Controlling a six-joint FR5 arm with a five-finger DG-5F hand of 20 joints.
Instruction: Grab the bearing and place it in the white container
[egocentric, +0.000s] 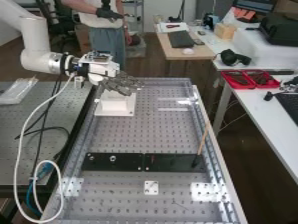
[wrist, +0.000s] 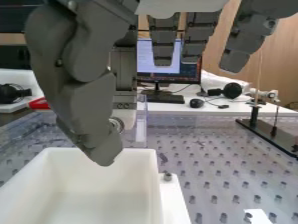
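White container (wrist: 136, 182): on the perforated bench (egocentric: 133, 137), below the hand (egocentric: 120, 83) and ready for the drop. I count it as the target.
Bearing (wrist: 118, 124): off the bench, up at the thumb (wrist: 86, 100), its ring edge peeking out past it.
Hand: grasping the bearing, pinched between the thumb and the finger behind it as I read it; the other fingers (wrist: 163, 42) hang fairly straight.
White arm (egocentric: 36, 42): in from the upper left of the high view, hand raised over the container area.
Progress: pick done, carry mostly done by my judgement. Left: line up over the container, lower a bit, let go, back off.
Container rim: bearing looks close to its far edge. I'd check the offset before release; a drop there could clip the rim and bounce out.
Metal pin (wrist: 167, 177): upright just beside the container. I'd keep the fingers off it.
Black plates (egocentric: 110, 162): nearer the high camera, small metal parts on them; can't make out what those are.
Thumb view: thumb covers most of the bearing, so the exact contact and how firm the pinch is, I can't tell.
High view: bearing too small to pick out among the fingers.
Depth: height of bearing above the rim, can't judge from here.
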